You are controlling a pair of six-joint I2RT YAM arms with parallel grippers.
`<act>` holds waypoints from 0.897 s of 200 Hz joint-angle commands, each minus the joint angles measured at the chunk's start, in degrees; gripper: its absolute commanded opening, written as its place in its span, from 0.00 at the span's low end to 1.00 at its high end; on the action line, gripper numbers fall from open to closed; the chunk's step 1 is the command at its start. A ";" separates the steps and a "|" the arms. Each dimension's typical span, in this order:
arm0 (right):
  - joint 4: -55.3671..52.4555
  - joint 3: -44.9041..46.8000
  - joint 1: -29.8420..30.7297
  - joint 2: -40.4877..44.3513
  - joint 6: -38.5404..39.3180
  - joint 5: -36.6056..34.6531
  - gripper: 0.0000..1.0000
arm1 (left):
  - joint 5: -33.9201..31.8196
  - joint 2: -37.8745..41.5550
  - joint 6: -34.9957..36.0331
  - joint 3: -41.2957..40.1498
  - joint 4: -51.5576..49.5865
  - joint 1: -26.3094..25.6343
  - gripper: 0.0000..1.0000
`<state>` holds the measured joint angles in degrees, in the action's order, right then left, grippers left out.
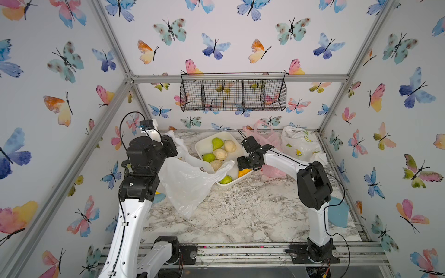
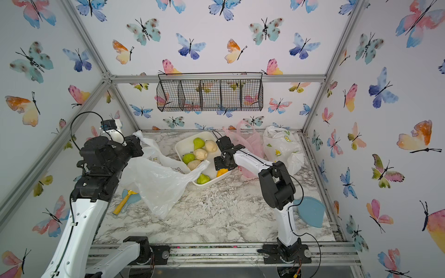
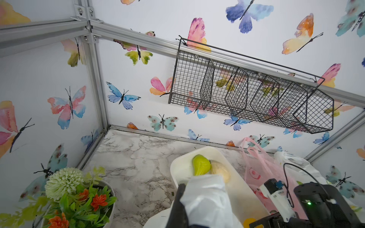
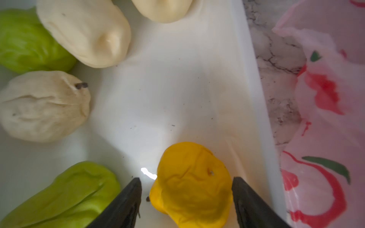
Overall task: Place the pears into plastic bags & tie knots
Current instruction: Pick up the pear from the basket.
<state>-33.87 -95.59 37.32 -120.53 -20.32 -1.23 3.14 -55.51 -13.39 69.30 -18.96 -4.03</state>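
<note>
1. White, thin translucent plastic bag [image 1: 187, 183] looks limp and slippery. It hangs from the left claw [image 3: 185, 195], which is clamped shut on its handle. Its print is unreadable.
2. Cream and green pears [image 1: 219, 154] lie in the white rectangular tray [image 1: 199, 144] on the marble desk [image 1: 240, 211].
3. Yellow wrinkled pear [image 4: 189, 199]: the right claw [image 4: 186, 179] straddles it, jaws apart. Likely light and soft; grip its belly.

Butterfly-print walls [image 1: 240, 48] framed in aluminium rails [image 1: 313, 78] enclose a marble tabletop [image 1: 240, 211], a black wire basket [image 1: 232, 95] hanging behind.
</note>
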 commanded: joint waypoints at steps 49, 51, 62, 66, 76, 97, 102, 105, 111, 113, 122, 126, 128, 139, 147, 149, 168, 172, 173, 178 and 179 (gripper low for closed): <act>-7.44 -7.44 1.33 -9.27 -3.31 -7.66 0.69 | 6.26 0.58 -1.91 -1.73 4.12 0.04 0.00; -7.27 -7.25 1.32 -8.89 -3.32 -7.54 0.68 | 6.33 0.53 -1.91 -1.69 4.15 -0.02 0.00; -4.67 -5.09 1.28 -5.46 -3.01 -6.40 0.62 | 6.51 0.36 -1.82 -1.66 4.21 -0.18 0.00; -3.57 -4.26 1.26 -3.97 -2.86 -6.09 0.60 | 6.65 0.33 -1.74 -1.75 4.28 -0.13 0.00; -1.57 -3.00 1.26 -0.39 -2.32 -4.89 0.57 | 7.00 0.15 -1.77 -2.10 4.83 -0.20 0.00; 2.03 -1.43 1.26 6.65 -1.72 -2.23 0.53 | 9.23 -0.21 -2.21 -3.57 6.96 -0.25 0.00; 2.85 -1.10 1.29 8.11 -1.69 -1.29 0.52 | 9.91 -0.22 -2.40 -3.98 7.61 -0.27 0.00; 3.33 -0.96 1.27 9.06 -1.80 -0.71 0.52 | 10.28 -0.22 -2.55 -4.21 7.93 -0.25 0.00; 4.29 -0.74 1.27 10.54 -1.83 0.97 0.51 | 10.96 -0.31 -2.81 -4.53 8.43 -0.27 0.00; 4.61 -0.74 1.31 10.99 -1.83 1.57 0.51 | 11.18 -0.37 -2.86 -4.57 8.59 -0.27 0.00; 5.20 -1.17 1.26 12.41 -2.43 4.94 0.50 | 11.91 -0.61 -3.07 -4.78 8.94 -0.27 0.00; 5.47 -1.52 1.26 12.86 -2.94 6.72 0.50 | 12.18 -0.68 -3.20 -4.85 9.09 -0.25 0.00; 5.63 -1.66 1.31 13.06 -3.30 7.57 0.50 | 12.32 -0.75 -3.22 -4.87 9.18 -0.31 0.00; 7.81 -2.09 1.66 14.03 -5.72 12.93 0.49 | 12.89 -1.04 -3.30 -4.86 9.29 -0.31 0.00; 10.59 -2.07 2.36 14.56 -8.24 16.61 0.48 | 13.43 -1.43 -3.38 -4.67 9.34 -0.39 0.00; 11.42 -2.19 2.61 14.61 -8.91 17.27 0.48 | 13.64 -1.55 -3.44 -4.65 9.26 -0.37 0.00; 15.16 -5.76 6.51 12.25 -12.96 18.98 0.48 | 15.21 -2.56 -4.04 -4.29 8.94 -0.70 0.00; 14.87 -7.34 7.39 11.12 -13.72 17.90 0.47 | 15.31 -2.67 -4.25 -4.33 8.99 -0.74 0.00; 14.74 -7.73 7.58 10.89 -13.88 17.65 0.47 | 15.36 -2.72 -4.31 -4.30 8.96 -0.77 0.00; 14.19 -9.83 8.63 9.35 -14.95 16.14 0.47 | 15.48 -2.79 -4.59 -4.34 8.96 -0.85 0.00; 14.05 -10.20 8.77 8.96 -15.16 15.76 0.46 | 15.49 -2.82 -4.66 -4.35 8.95 -0.87 0.00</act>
<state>-23.00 -100.44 41.10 -106.04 -28.95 11.27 15.44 -57.63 -16.56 64.16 -11.73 -4.27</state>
